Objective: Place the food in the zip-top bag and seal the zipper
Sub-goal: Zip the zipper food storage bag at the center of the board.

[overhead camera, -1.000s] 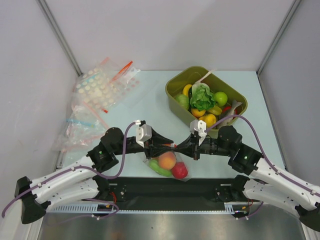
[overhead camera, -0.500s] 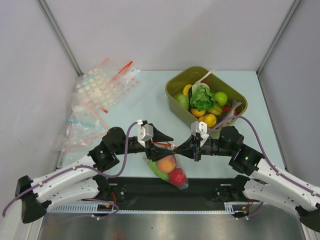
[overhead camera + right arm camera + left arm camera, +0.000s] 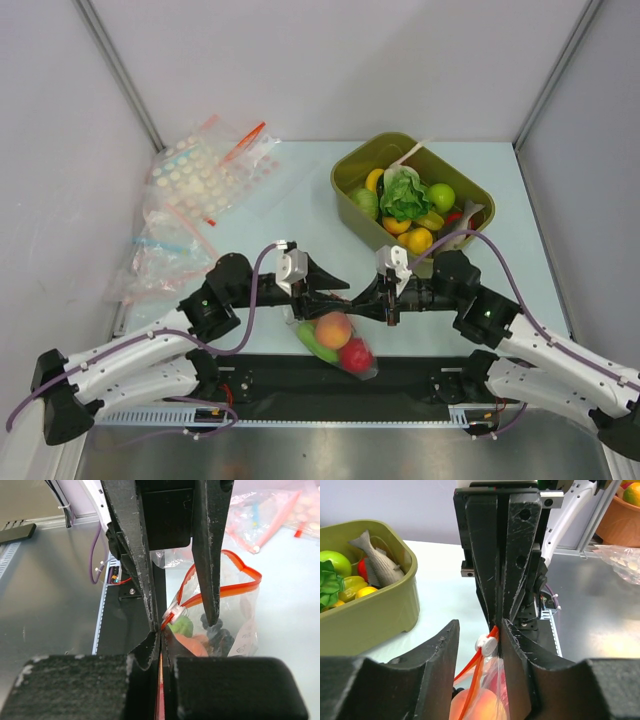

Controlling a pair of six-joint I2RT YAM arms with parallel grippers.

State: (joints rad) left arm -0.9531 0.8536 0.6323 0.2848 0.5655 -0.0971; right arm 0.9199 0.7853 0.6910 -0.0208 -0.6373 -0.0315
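zip-top bag (image 3: 246, 620) hangs from the clamped right gripper (image 3: 161, 645); left gripper (image 3: 479, 630) has let go, half-open astride the slider (image 3: 486, 643); zipper (image 3: 235, 591) unsealed.

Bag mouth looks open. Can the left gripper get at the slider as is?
Probably yes. The left gripper stands open with the white slider between its fingers and nothing in the way. The right gripper, shut on the zipper right beside it, leaves little room.
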